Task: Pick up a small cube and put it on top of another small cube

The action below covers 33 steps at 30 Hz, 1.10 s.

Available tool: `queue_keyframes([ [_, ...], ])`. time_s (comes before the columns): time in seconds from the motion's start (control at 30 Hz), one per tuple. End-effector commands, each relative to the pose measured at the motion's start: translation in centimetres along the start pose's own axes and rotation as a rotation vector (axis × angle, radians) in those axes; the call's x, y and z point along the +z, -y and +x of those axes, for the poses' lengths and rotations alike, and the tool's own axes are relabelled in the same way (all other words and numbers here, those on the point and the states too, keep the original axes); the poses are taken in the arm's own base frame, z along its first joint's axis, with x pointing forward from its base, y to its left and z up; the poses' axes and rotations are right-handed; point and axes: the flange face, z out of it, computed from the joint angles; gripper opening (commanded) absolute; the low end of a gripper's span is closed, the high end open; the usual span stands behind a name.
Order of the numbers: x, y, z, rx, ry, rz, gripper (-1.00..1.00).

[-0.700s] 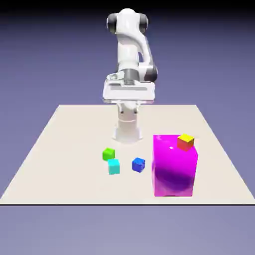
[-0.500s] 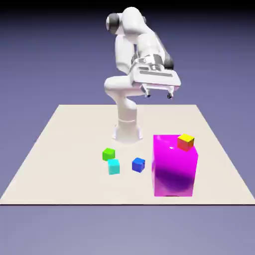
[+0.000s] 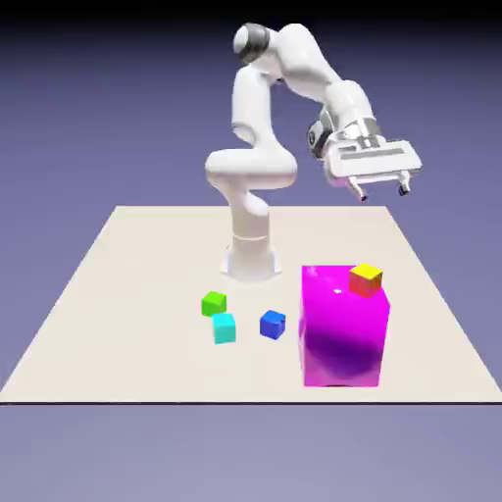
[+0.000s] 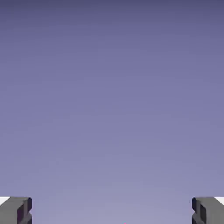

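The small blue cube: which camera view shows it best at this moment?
The exterior view: the small blue cube sits in plain sight on the table, beside the magenta block. The hand view shows only backdrop and finger tips, no cube.

A rendered simulation scene, not a real room. A flat beige surface (image 3: 118,314) floats mid-frame before a plain blue-violet backdrop (image 3: 78,98). A white arm (image 3: 257,176) and flat-coloured blocks show it.
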Motion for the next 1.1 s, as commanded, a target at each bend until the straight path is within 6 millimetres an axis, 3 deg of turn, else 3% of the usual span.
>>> queue_keyframes([
  [0.0,0.1,0.1,-1.0,0.014,0.004,0.002,0.0],
  [0.2,1.1,-1.3,-5.8,0.095,-0.01,-0.032,0.0],
  [0.47,3.3,-5.5,-10.6,0.2,-0.066,-0.107,0.0],
  [0.77,6.0,-12.2,-14.5,0.315,-0.16,-0.204,0.0],
  [1.07,7.8,-20.4,-16.5,0.422,-0.289,-0.302,0.0],
])
